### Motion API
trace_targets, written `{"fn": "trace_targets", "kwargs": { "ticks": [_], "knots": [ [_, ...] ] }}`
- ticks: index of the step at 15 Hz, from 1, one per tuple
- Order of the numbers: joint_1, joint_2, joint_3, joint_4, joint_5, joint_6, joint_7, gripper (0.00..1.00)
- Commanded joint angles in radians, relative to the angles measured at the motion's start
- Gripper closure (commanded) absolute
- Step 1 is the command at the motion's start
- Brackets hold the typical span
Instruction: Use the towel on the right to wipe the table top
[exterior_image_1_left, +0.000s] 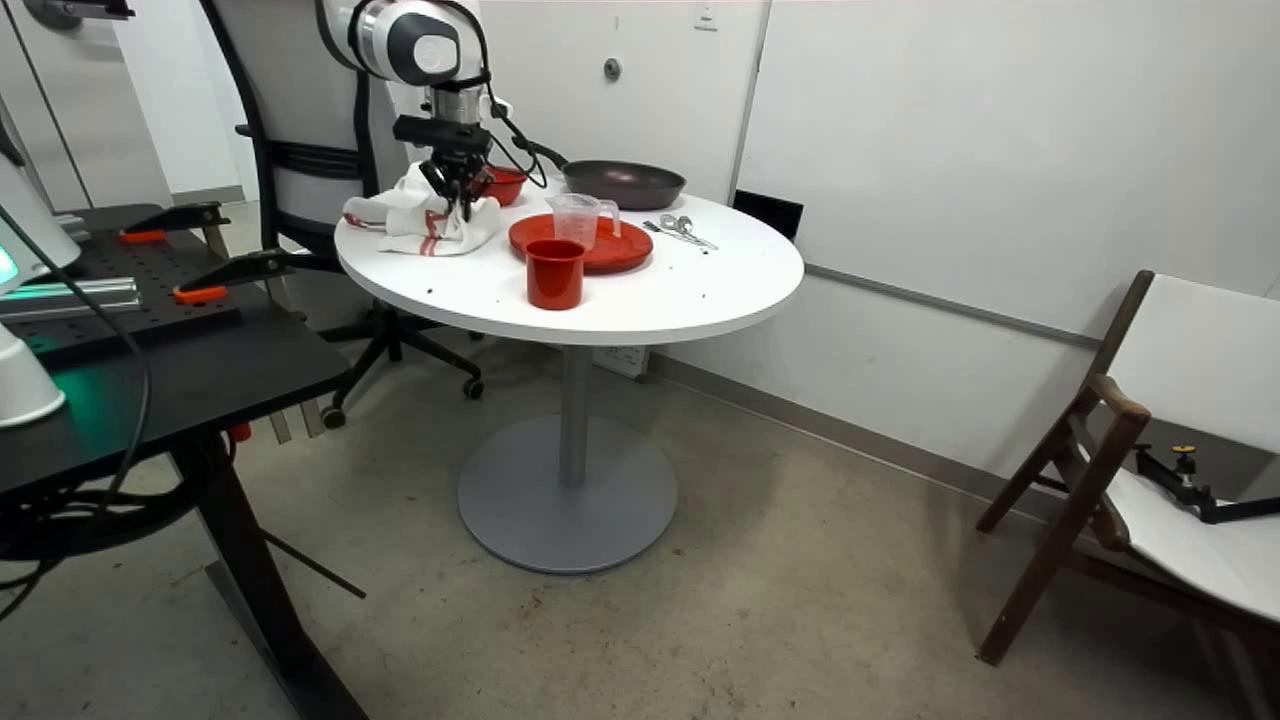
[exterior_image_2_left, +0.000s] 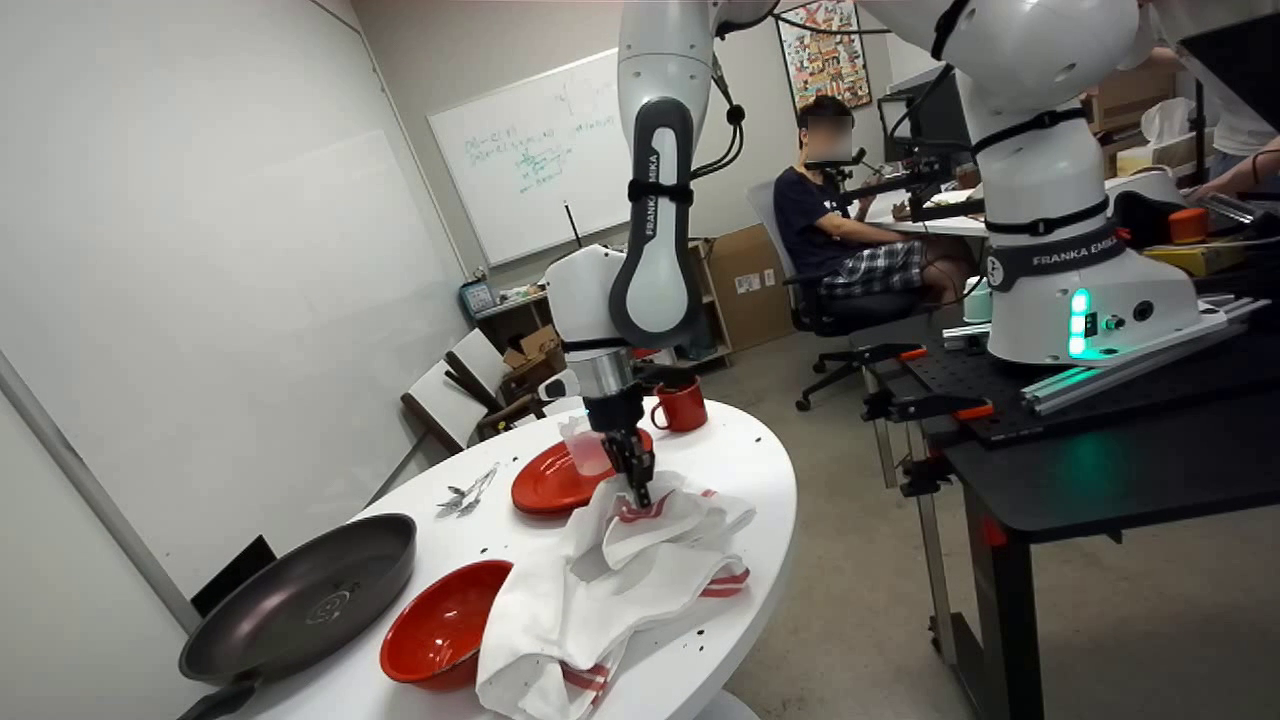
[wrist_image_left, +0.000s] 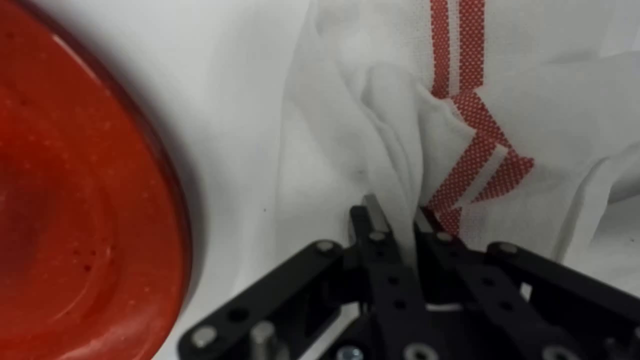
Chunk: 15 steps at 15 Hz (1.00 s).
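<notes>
- We see the towel (exterior_image_2_left: 640, 590) on the table (exterior_image_1_left: 660, 308) beneath the gripper (wrist_image_left: 398, 216), which pinches one fold
- The towel partly hides the red bowl (exterior_image_2_left: 440, 628) in an exterior view

Towel (wrist_image_left: 540, 110) and plate (wrist_image_left: 92, 200) partly outside wrist view
</notes>
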<state>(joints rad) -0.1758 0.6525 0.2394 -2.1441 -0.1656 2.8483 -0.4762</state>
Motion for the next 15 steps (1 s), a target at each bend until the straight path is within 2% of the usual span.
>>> {"fn": "trace_targets", "kwargs": {
  "ticks": [1,7,15],
  "knots": [
    [0.012,0.036,-0.002,0.098,0.008,0.004,-0.011,0.97],
    [0.02,0.071,-0.007,0.195,0.012,0.004,-0.002,0.97],
    [0.033,0.152,-0.033,0.231,-0.001,-0.013,0.007,0.97]
  ]
}}
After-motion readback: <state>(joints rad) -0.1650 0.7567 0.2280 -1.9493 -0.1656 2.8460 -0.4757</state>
